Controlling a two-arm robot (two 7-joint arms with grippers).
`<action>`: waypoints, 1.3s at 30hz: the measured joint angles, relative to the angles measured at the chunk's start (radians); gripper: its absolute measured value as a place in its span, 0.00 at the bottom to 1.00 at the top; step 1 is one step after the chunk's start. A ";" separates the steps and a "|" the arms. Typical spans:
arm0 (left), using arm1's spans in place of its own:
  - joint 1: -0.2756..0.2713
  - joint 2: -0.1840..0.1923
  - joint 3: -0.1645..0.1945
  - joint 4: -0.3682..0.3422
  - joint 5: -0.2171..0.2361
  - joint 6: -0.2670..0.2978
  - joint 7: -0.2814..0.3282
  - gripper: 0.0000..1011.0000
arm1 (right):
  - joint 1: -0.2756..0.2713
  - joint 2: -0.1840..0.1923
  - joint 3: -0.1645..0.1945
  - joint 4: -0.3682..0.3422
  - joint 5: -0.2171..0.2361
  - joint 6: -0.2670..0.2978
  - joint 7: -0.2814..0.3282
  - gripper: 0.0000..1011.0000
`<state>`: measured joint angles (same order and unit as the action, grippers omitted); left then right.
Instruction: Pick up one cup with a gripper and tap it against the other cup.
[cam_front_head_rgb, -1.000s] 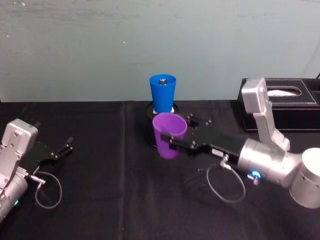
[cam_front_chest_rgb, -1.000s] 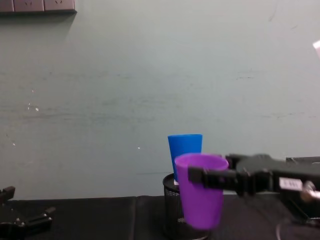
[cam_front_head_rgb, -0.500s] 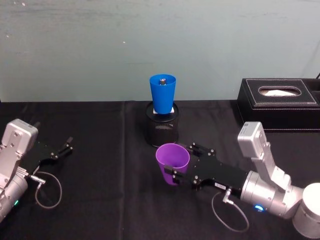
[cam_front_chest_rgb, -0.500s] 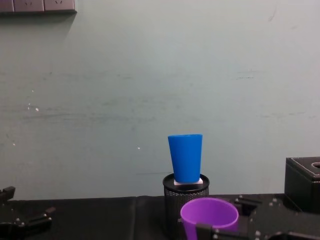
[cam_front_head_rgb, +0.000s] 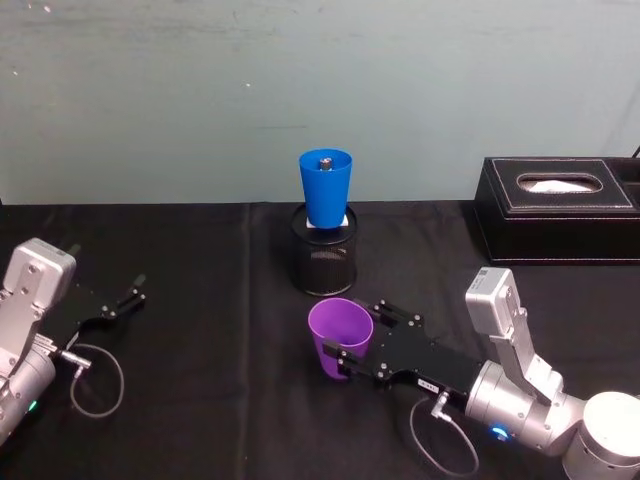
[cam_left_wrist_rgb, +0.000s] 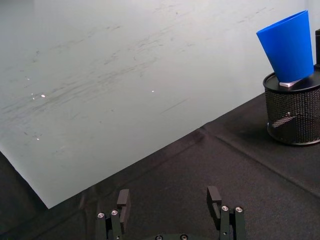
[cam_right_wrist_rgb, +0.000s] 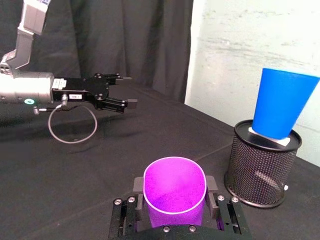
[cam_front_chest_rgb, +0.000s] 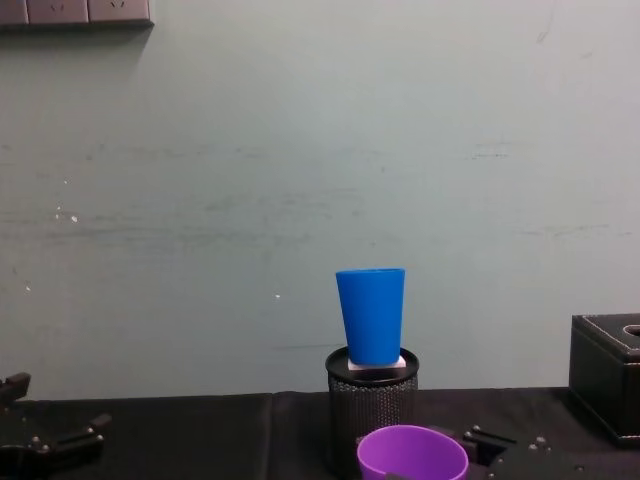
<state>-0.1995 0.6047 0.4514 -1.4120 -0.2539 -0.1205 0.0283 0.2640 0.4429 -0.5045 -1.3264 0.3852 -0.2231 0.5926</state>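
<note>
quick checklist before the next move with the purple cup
1. Right pincer shut on purple cup: ok.
2. Purple cup upright, mouth up: ok.
3. Blue cup upright on the mesh holder: ok.
4. Cups apart, purple one lower and nearer the robot: ok.
5. Purple cup set down on the table: cannot tell.
6. Left pincer open, parked far left: ok.
</note>
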 joint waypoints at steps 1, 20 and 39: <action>0.000 0.000 0.000 0.000 0.000 0.000 0.000 0.99 | 0.000 -0.005 0.004 0.006 0.002 0.000 0.002 0.72; 0.000 0.000 0.000 0.000 0.000 0.000 0.000 0.99 | -0.014 -0.042 0.036 0.042 0.033 0.024 0.032 0.72; 0.000 0.000 0.000 0.000 0.000 0.000 0.000 0.99 | -0.015 -0.042 0.036 0.042 0.033 0.025 0.033 0.87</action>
<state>-0.1995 0.6047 0.4514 -1.4119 -0.2539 -0.1205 0.0283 0.2493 0.4014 -0.4686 -1.2842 0.4179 -0.1985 0.6258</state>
